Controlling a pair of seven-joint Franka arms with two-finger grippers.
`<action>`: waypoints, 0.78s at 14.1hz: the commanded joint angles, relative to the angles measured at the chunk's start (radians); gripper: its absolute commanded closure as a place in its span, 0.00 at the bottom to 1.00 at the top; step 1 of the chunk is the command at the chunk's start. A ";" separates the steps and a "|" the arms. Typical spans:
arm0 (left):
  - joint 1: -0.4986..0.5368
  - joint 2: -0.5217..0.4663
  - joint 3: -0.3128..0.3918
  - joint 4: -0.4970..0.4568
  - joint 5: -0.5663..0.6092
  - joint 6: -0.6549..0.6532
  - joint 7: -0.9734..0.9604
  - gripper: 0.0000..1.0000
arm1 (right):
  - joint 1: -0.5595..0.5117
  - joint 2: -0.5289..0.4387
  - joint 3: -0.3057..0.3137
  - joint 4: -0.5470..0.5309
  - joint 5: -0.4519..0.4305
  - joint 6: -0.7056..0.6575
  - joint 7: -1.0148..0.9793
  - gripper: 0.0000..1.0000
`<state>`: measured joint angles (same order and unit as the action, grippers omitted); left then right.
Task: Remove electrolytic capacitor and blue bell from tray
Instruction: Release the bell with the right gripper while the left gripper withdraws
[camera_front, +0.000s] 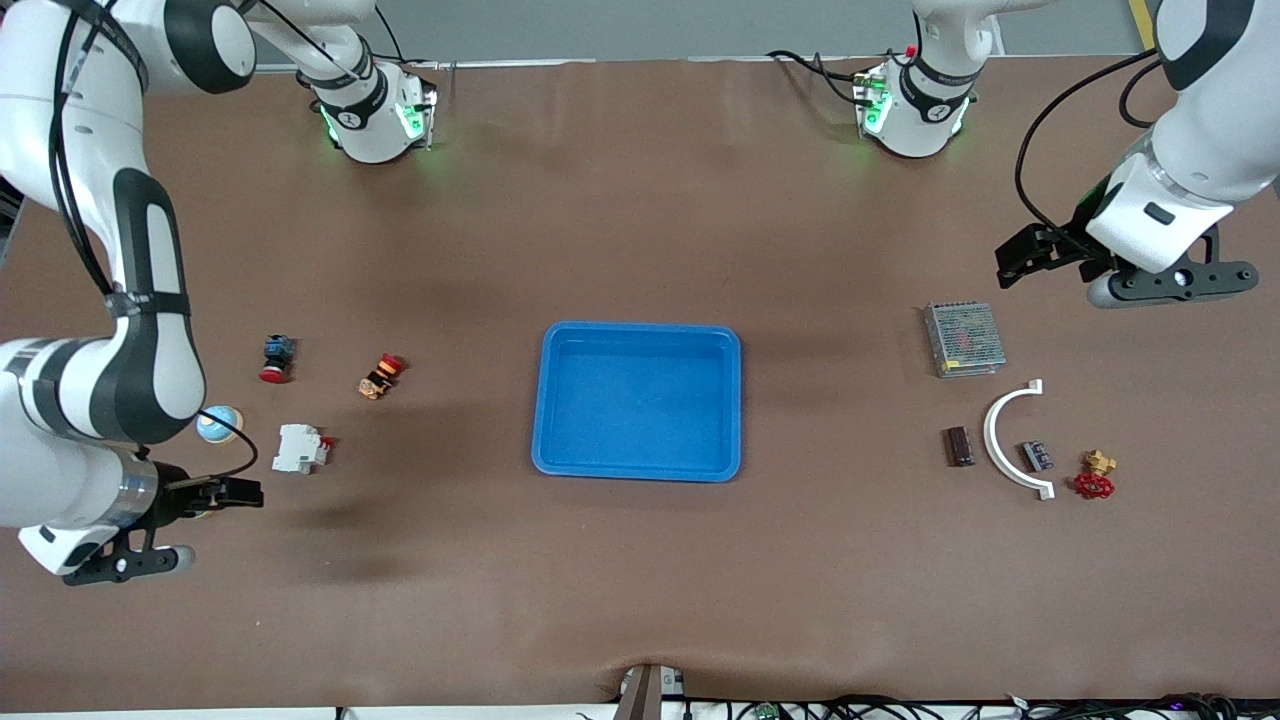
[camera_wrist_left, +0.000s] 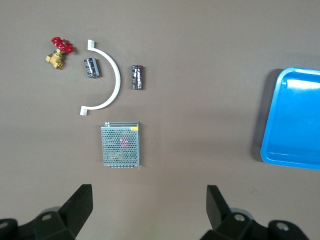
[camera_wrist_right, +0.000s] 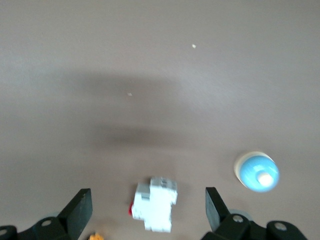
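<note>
A light-blue bell (camera_front: 218, 425) on a cream base sits at the right arm's end of the table; it also shows in the right wrist view (camera_wrist_right: 257, 172). A dark cylindrical capacitor (camera_front: 960, 446) lies at the left arm's end, next to a white arc; it also shows in the left wrist view (camera_wrist_left: 137, 77). A second dark capacitor (camera_front: 1036, 457) lies inside the arc (camera_wrist_left: 91, 67). A blue tray (camera_front: 640, 470) sits at mid-table, empty. My right gripper (camera_front: 235, 492) is open and empty in the air by the bell. My left gripper (camera_front: 1030, 255) is open and empty over bare table by the metal box.
A white breaker (camera_front: 301, 449), a blue-and-red button (camera_front: 277, 358) and an orange-and-red button (camera_front: 381, 376) lie near the bell. A perforated metal box (camera_front: 964, 339), a white arc (camera_front: 1010, 440) and a brass valve with a red handle (camera_front: 1096, 478) lie near the capacitors.
</note>
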<state>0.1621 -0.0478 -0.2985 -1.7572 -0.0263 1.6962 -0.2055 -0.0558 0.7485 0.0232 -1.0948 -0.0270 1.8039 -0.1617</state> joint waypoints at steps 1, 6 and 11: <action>0.031 0.049 0.002 0.059 -0.023 -0.001 0.031 0.00 | 0.016 -0.102 -0.002 -0.051 -0.037 -0.064 0.059 0.00; 0.065 0.123 0.004 0.195 -0.059 -0.003 0.017 0.00 | 0.021 -0.371 -0.002 -0.296 -0.037 -0.071 0.086 0.00; 0.069 0.141 0.009 0.231 -0.057 -0.003 0.006 0.00 | 0.037 -0.503 0.006 -0.327 -0.036 -0.147 0.175 0.00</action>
<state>0.2286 0.0772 -0.2911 -1.5525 -0.0679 1.7058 -0.1968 -0.0254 0.3190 0.0282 -1.3628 -0.0439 1.6624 -0.0148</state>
